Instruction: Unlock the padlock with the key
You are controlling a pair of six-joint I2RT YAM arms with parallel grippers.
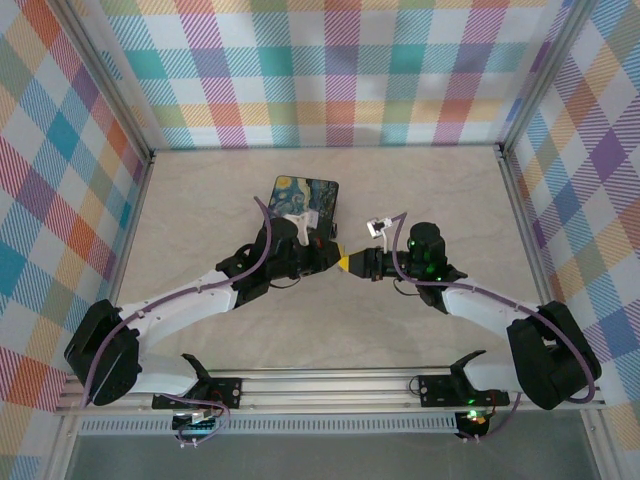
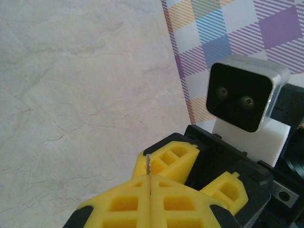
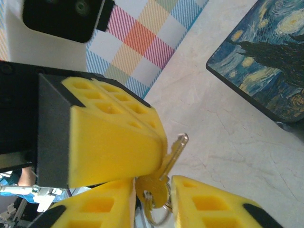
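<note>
the left arm [image 1: 175, 310] and right arm [image 1: 485, 305] are showing white links, black joints and purple cables [image 1: 96, 368]. yellow fingers [image 2: 114, 203] with square pockets are capping black bodies. green lights [image 1: 430, 268] are glowing on the right wrist.

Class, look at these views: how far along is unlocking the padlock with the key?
Done: the key is off the table, pinched in the shut left gripper. In hand: its round head sits between the right gripper's parted fingers; whether they press it is unclear. Still to do: getting the key into the padlock and turning it.
</note>
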